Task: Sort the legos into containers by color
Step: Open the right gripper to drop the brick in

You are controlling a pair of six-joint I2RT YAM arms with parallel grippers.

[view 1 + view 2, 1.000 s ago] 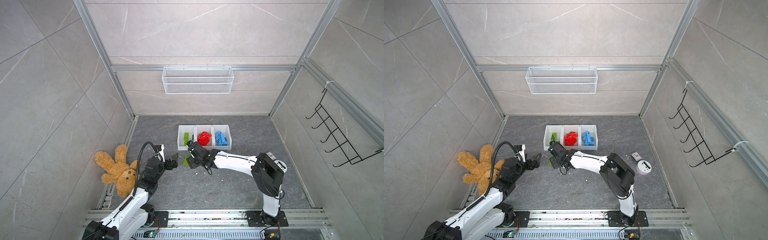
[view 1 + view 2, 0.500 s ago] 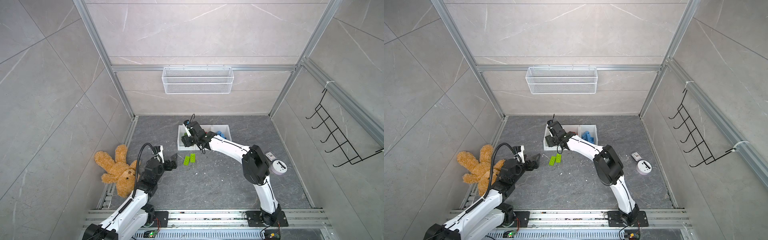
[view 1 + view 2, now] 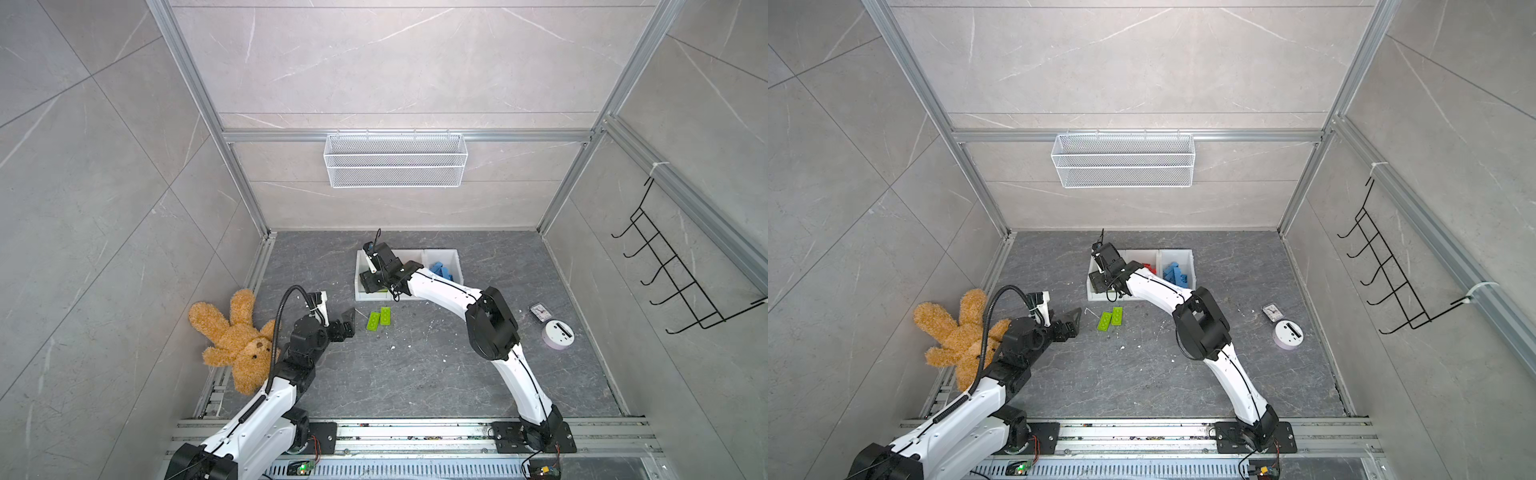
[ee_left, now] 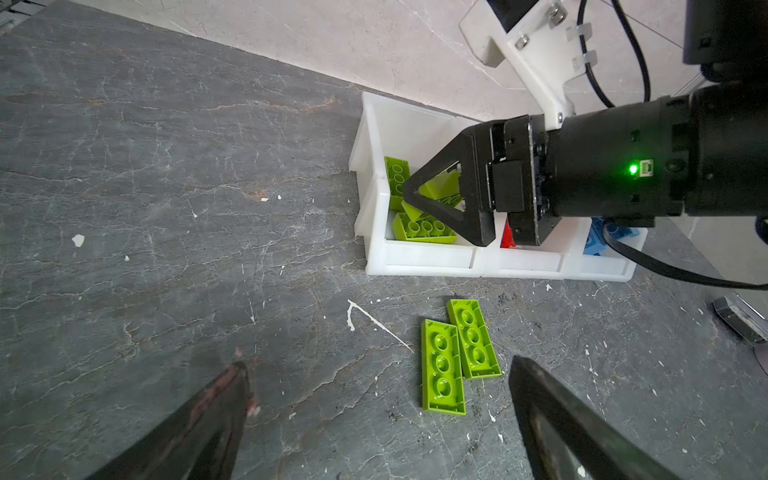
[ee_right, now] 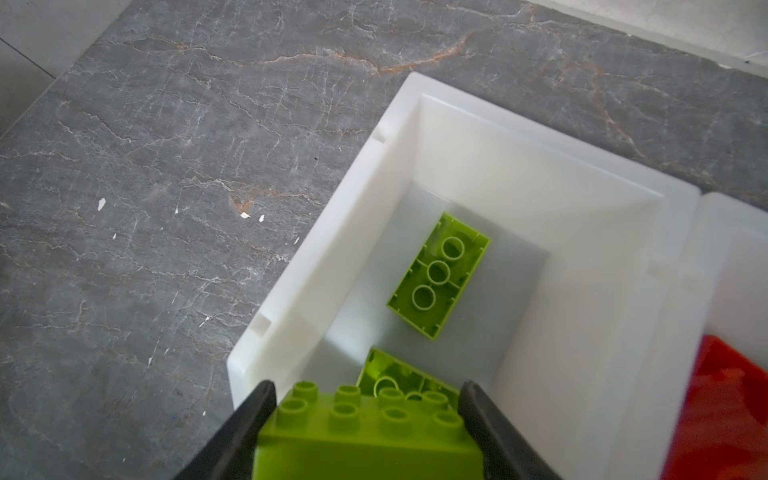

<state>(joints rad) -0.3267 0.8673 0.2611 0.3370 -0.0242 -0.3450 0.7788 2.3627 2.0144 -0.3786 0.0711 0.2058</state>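
Gripping what, just above mid-frame? my colleague asks.
Me: My right gripper (image 5: 368, 395) is clamped on a lime green brick (image 5: 365, 440), hanging over the leftmost of the three containers (image 4: 521, 262), because greens belong there.
Colleague: And the other?
Me: My left gripper (image 4: 377, 365), left of centre, is spread wide and empty, facing two flat green plates (image 4: 442, 365) on the floor (image 3: 415, 365); I reckon it waits there for them.
Colleague: Counts?
Me: Two green bricks (image 5: 438, 276) lie in that container, one is held, two plates are outside. The red legos (image 3: 1149, 266) and blue legos (image 3: 1173, 272) fill the middle and right containers, too jumbled to count.
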